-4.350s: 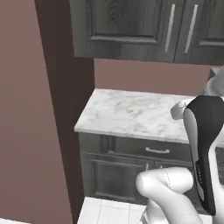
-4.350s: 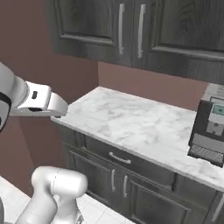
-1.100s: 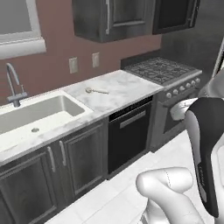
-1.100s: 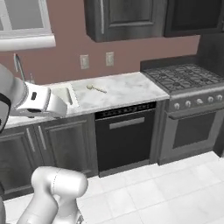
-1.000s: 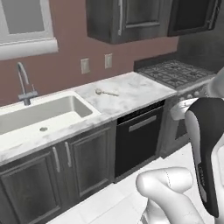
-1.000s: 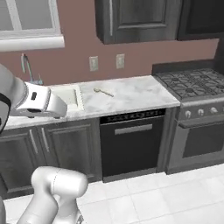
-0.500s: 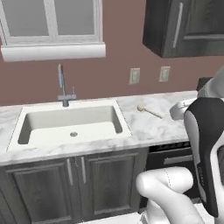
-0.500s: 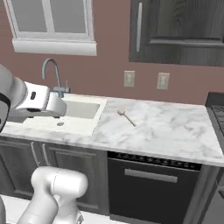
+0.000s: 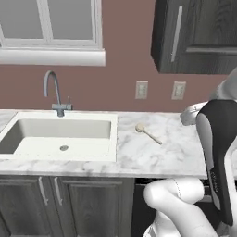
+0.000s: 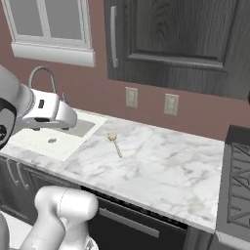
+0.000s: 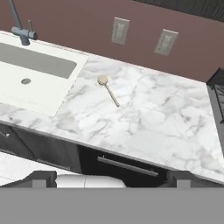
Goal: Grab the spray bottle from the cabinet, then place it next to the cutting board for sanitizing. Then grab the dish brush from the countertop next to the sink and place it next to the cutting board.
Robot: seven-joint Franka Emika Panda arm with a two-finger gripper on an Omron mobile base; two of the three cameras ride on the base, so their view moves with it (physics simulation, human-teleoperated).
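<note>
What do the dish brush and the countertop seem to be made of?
The dish brush looks like pale, unpainted wood with a matte finish: light tan disc head and thin handle. The countertop looks like polished white marble, judging by its grey veins, though it could be an imitation.

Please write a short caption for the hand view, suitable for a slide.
Dish brush lying on the marble countertop beside the sink, two wall outlets behind, tool open.
</note>
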